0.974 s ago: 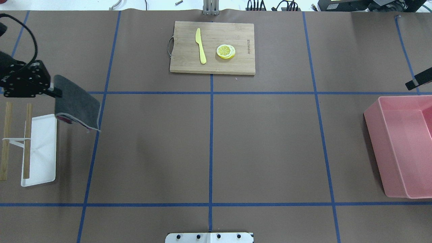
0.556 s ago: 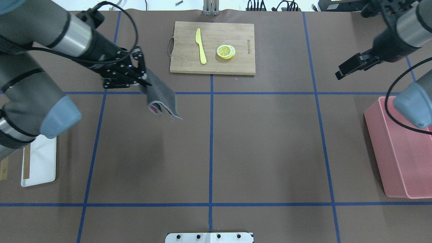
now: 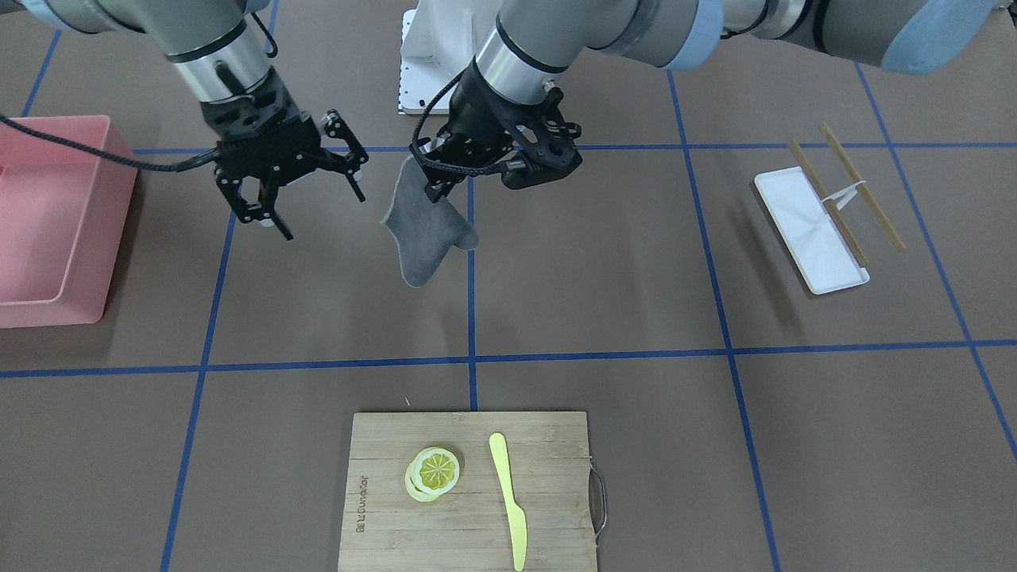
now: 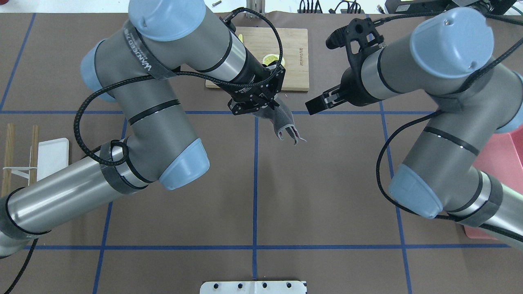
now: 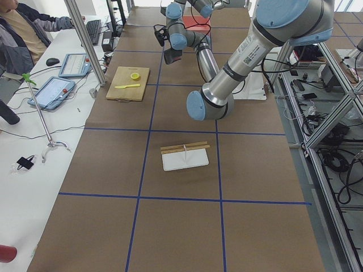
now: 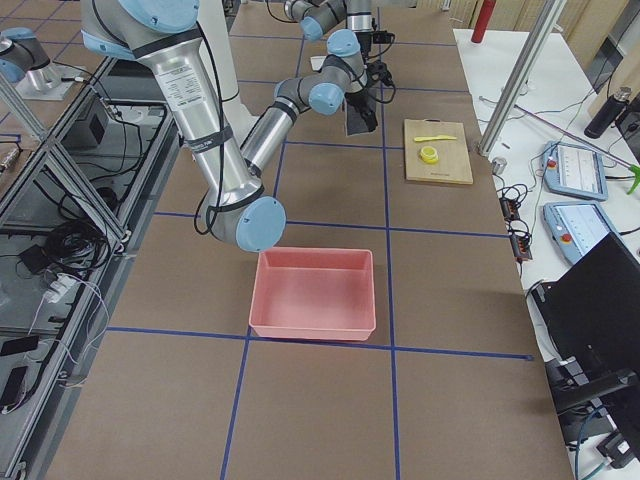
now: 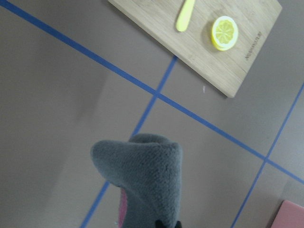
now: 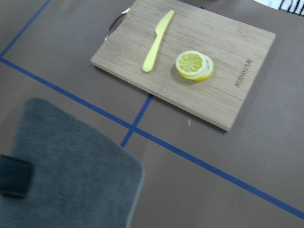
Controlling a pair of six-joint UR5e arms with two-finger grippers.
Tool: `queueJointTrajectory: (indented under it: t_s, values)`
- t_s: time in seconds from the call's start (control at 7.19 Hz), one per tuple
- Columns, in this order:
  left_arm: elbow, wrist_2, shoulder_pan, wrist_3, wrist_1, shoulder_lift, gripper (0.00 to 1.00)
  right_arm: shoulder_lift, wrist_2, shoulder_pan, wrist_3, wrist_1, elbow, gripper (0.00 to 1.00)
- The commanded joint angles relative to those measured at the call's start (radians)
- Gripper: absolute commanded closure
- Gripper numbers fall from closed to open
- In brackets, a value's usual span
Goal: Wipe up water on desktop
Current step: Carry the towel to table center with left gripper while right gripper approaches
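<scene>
The desktop (image 4: 327,183) is a matte brown surface crossed by blue tape lines; I see no water on it. My left gripper (image 4: 271,107) is shut on a grey cloth (image 4: 284,122) with a pink underside and holds it hanging above the centre line, near the cutting board. In the front view this gripper (image 3: 435,179) pinches the cloth's (image 3: 421,230) upper edge. My right gripper (image 3: 322,214) is open and empty, just beside the cloth and apart from it. The cloth fills the lower part of the left wrist view (image 7: 142,175) and the lower left of the right wrist view (image 8: 66,171).
A bamboo cutting board (image 3: 548,445) with a yellow knife (image 3: 508,500) and lemon slices (image 3: 433,470) lies on the far side of the table. A pink bin (image 3: 48,222) stands on the robot's right. A white tray (image 3: 810,230) with chopsticks lies on its left.
My left arm has carried the cloth from the table's far left to the centre near the cutting board. My right arm has swung in from the right edge toward the cloth.
</scene>
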Motion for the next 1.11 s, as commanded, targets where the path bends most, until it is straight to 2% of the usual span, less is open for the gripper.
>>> queueJointTrajectory:
  t_s: [0.0, 0.14, 0.97]
  values:
    - [0.007, 0.008, 0.008, -0.007, 0.0, -0.023, 1.0, -0.005, -0.193, -0.129, 0.011, 0.158, 0.006, 0.0]
    - [0.01, 0.008, 0.008, -0.005, 0.0, -0.029, 1.0, -0.025, -0.216, -0.152, 0.011, 0.178, 0.007, 0.0]
    - [0.007, 0.008, 0.004, 0.005, -0.002, -0.029, 1.0, -0.086, -0.224, -0.183, 0.012, 0.18, 0.088, 0.0]
